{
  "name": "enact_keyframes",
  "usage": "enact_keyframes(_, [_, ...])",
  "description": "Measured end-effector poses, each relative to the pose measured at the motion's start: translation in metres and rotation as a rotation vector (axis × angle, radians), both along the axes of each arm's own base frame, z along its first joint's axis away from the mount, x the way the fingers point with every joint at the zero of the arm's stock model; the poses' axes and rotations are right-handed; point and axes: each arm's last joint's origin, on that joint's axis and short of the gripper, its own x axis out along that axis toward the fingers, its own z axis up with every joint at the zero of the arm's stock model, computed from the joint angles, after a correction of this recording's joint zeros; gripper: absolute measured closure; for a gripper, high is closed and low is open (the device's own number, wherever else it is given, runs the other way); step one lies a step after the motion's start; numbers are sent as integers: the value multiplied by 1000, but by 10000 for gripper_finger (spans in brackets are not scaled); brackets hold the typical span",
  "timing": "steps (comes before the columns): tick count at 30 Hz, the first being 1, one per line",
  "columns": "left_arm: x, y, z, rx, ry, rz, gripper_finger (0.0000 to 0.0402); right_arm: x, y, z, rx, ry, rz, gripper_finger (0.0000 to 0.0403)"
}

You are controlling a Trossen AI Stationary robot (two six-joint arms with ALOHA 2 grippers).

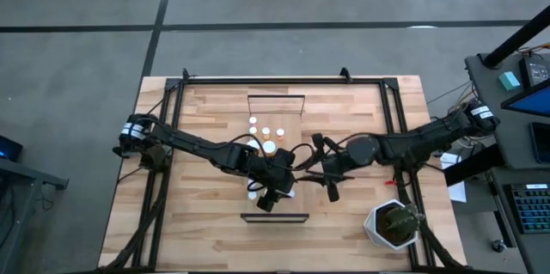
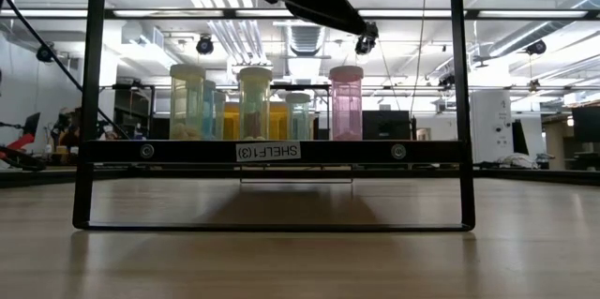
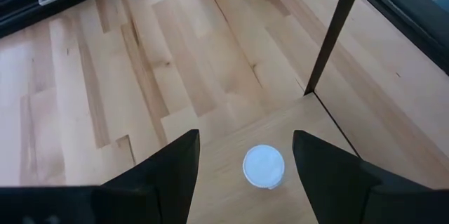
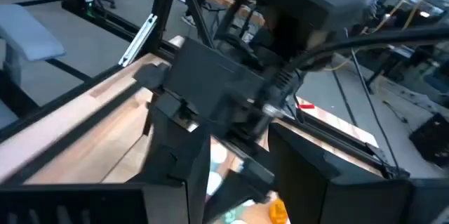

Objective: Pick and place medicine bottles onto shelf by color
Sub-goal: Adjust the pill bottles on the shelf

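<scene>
A slatted wooden counter (image 1: 198, 119) carries the shelf (image 1: 277, 171), both arms meeting over its middle. The left gripper (image 3: 245, 164) hangs wide above a white-capped bottle (image 3: 264, 166), which stands between its fingers, probably lined up for a pick. The right gripper (image 1: 302, 164) sits just beside it, whether holding anything I cannot tell. More bottles (image 1: 266, 130) stand beyond, likely grouped by color.

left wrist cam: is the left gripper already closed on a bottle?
No. The left gripper stands open, its fingers apart on either side of a white-capped bottle on the shelf, not touching it.
</scene>
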Motion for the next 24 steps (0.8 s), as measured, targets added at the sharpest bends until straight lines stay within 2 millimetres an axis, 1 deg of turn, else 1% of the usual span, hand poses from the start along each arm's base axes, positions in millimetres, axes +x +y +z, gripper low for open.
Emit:
enact_keyframes(3, [0,0,0,0,5,1,189,2,-8,1,1,-15,42,268])
enact_keyframes(6, [-1,0,1,2,12,0,189,2,-11,3,9,-24,59,268])
enact_keyframes(11, [-2,-2,0,3,16,-3,189,1,-11,-3,15,3,56,268])
enact_keyframes(15, [-2,-1,-1,4,23,-3,189,-3,-12,0,42,-7,52,268])
enact_keyframes(18, [-5,-1,4,13,48,-5,189,-6,-11,2,63,-3,91,268])
enact_keyframes(21, [-9,0,9,57,83,-37,189,-10,-9,5,81,-11,122,268])
enact_keyframes(24, [-12,1,9,106,104,-79,189,-11,-10,9,79,-37,128,268])
